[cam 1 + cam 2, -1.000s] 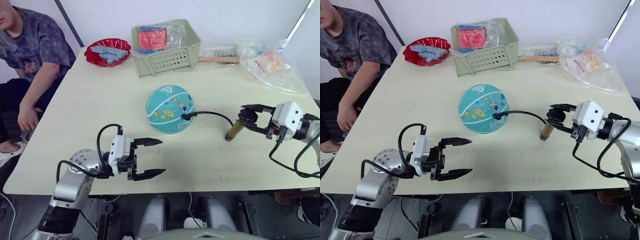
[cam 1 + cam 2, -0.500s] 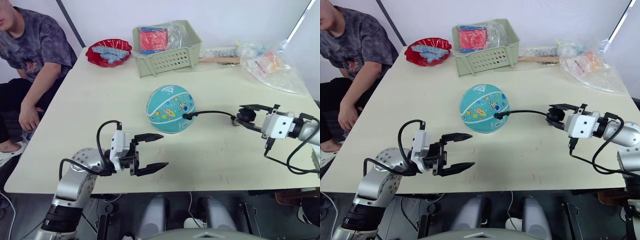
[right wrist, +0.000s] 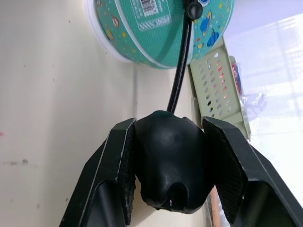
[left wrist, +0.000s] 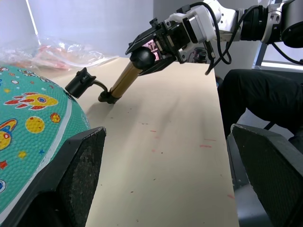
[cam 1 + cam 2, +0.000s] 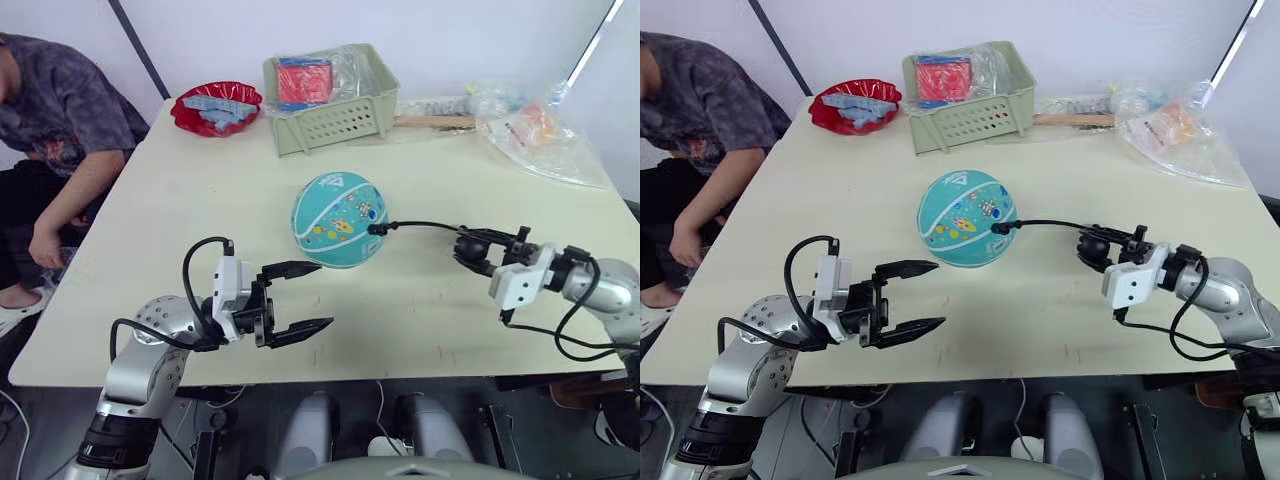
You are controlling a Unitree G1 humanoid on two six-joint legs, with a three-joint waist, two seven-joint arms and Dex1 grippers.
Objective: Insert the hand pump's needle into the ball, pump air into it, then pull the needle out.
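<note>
- ball (image 5: 339, 219) sits in the middle of the pale surface (image 5: 180, 210), teal with small cartoon prints.
- a black hose (image 5: 415, 225) runs from the pump to a small black fitting (image 5: 376, 229) pressed against the ball's side; the needle itself is too small to see.
- right tool (image 3: 173, 165) is closed on the pump's black handle end, and the gold pump (image 4: 125, 80) leans down to the surface.
- left tool (image 5: 300, 298) hangs wide and holds nothing, near the ball but not touching it.
- a green basket (image 5: 335, 100) and a red bowl (image 5: 215, 105) sit at the far edge.
- a person (image 5: 60, 120) sits beside the surface.
</note>
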